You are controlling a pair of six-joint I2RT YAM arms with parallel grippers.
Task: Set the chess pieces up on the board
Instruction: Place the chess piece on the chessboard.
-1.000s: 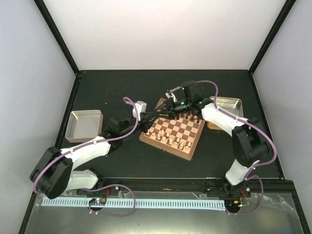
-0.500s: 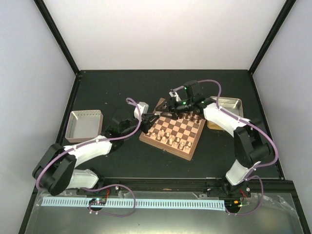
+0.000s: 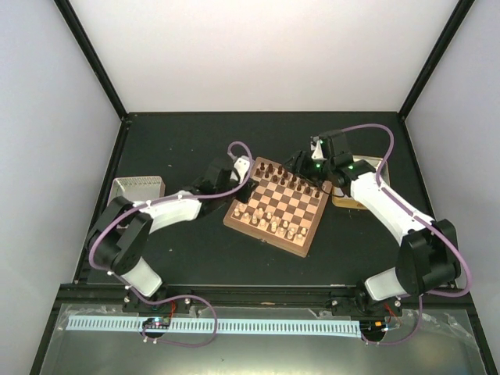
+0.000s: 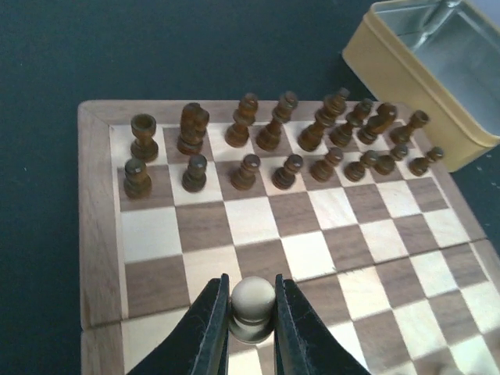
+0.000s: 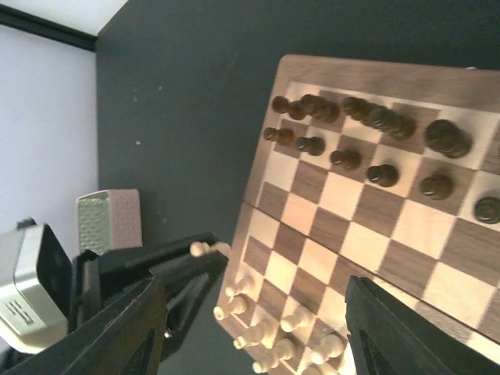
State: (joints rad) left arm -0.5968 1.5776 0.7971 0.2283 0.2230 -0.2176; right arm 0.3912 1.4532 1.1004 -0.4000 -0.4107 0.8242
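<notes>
The board point(image 3: 275, 208) lies mid-table; it also shows in the left wrist view point(image 4: 101, 234) and the right wrist view point(image 5: 344, 195). Dark brown chess pieces point(image 4: 273, 144) fill its two far rows. Cream pieces point(image 5: 273, 336) stand along the near side. My left gripper point(image 4: 251, 312) is shut on a cream pawn point(image 4: 251, 305) and holds it over the board's left edge, nearer the dark side. The pawn also shows in the right wrist view point(image 5: 203, 249). My right gripper point(image 5: 258, 328) is open wide and empty, above the middle of the board's far edge.
A tan tin tray point(image 4: 437, 70) stands right of the board, by the dark pieces, partly hidden under my right arm point(image 3: 361, 166). A grey tray point(image 3: 137, 187) stands at the left, partly hidden by my left arm.
My left arm has swung its gripper up and right along the board's left edge with the pawn. My right gripper has drawn back to the right, off the dark rows.
</notes>
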